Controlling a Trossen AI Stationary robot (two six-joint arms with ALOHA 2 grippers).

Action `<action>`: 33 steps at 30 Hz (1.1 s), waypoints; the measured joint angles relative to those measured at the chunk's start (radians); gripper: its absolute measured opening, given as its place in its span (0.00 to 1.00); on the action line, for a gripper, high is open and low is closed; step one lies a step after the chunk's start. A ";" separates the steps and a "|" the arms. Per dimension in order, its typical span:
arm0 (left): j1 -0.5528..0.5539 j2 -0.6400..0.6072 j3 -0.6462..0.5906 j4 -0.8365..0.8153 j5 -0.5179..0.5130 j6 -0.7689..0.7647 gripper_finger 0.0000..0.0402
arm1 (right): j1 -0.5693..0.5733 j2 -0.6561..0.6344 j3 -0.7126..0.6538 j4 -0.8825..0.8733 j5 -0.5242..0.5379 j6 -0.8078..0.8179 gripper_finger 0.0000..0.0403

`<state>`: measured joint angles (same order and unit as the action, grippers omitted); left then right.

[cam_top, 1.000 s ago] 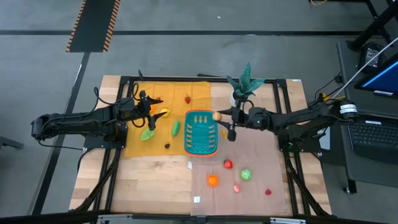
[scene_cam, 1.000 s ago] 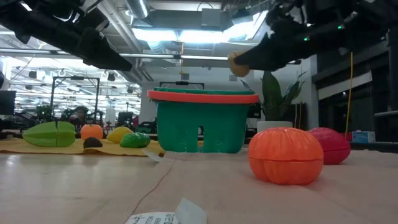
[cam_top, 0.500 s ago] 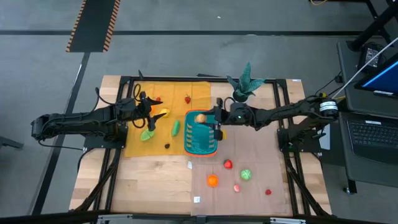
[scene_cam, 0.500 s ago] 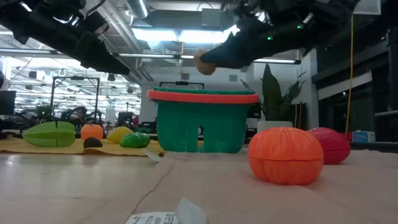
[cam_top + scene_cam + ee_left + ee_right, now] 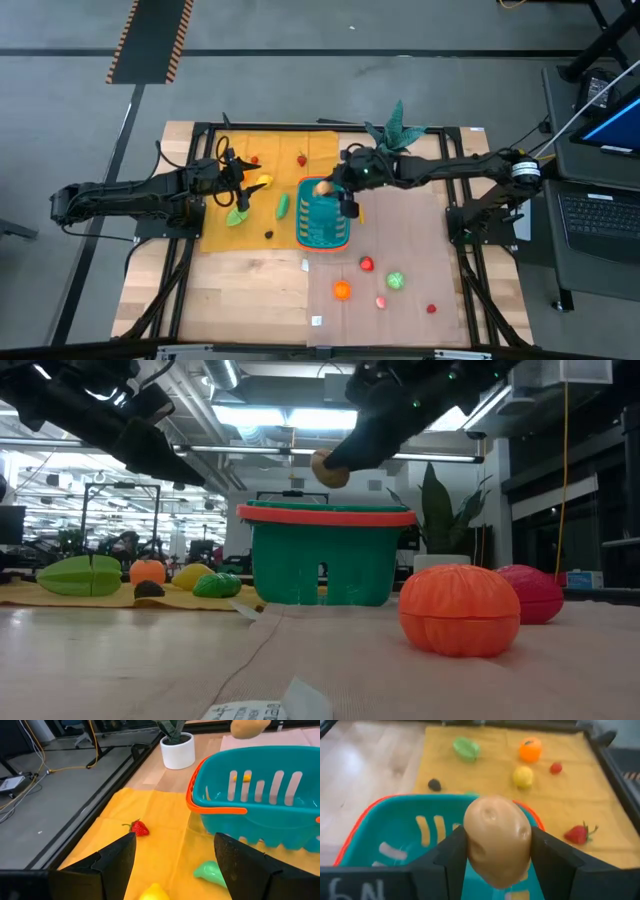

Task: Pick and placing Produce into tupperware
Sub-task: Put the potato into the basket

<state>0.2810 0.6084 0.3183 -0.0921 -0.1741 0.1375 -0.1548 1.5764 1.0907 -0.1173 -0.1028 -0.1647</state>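
The tupperware, a teal slotted basket with an orange rim, stands mid-table, half on the yellow cloth. A tan potato hangs above the basket's far part, and my right gripper is shut on it. In the low view the potato is clearly higher than the rim. My left gripper stands open above the yellow cloth, left of the basket, with nothing between its fingers. A strawberry lies on the cloth beyond it. My right gripper pinches the potato between its two fingers, one on each of two opposite sides. The fingers reach in from the table's right, slanting down. The potato is lifted clear, above the open basket.
Green pieces, a lemon and a strawberry lie on the yellow cloth. A red fruit, an orange, a green ball and small red pieces lie on the tan mat. A potted plant stands at the far edge.
My right gripper has carried the potato toward the table's left, from beside the basket's far right corner to above its far part. The potato has stayed in the fingers. My left gripper has kept its place.
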 joint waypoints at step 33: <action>0.000 0.000 0.000 -0.005 0.000 0.003 0.65 | 0.000 0.196 0.116 -0.154 -0.128 -0.073 0.46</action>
<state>0.2810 0.6086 0.3183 -0.0971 -0.1741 0.1410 -0.1550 1.7726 1.2072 -0.2714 -0.2308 -0.2380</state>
